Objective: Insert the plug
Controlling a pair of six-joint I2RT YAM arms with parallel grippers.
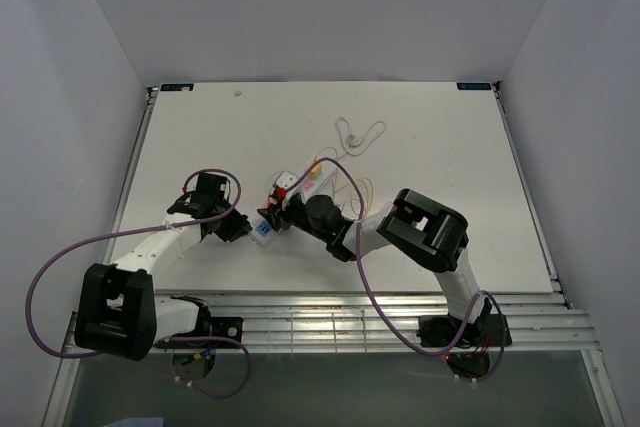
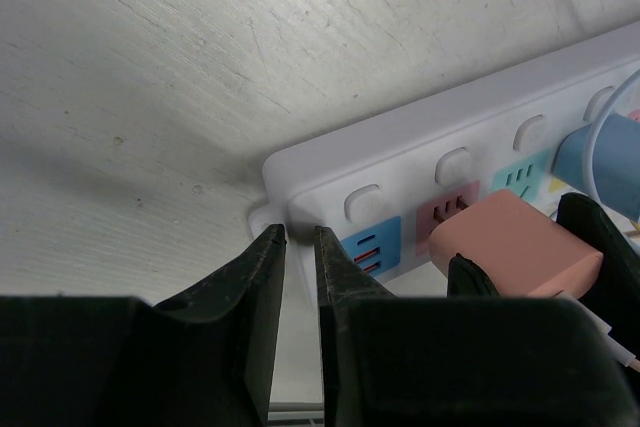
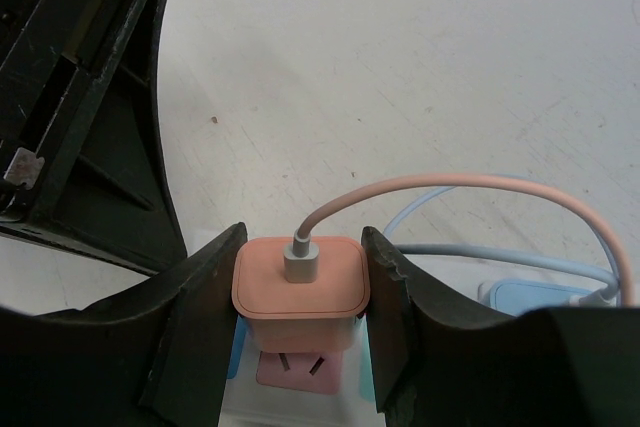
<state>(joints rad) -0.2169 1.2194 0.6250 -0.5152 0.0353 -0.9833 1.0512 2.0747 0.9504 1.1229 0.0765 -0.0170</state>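
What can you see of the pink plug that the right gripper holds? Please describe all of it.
The pink plug is a rounded square block of smooth, matte plastic, as it looks. A grey connector sits in its top, and a pink cable arcs away from it. The right gripper clamps its two sides. It stands upright over the pink socket of the white power strip, seemingly not fully seated.

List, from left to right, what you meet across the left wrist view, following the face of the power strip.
left hand at the end of the power strip → blue socket → salmon plug → blue plug
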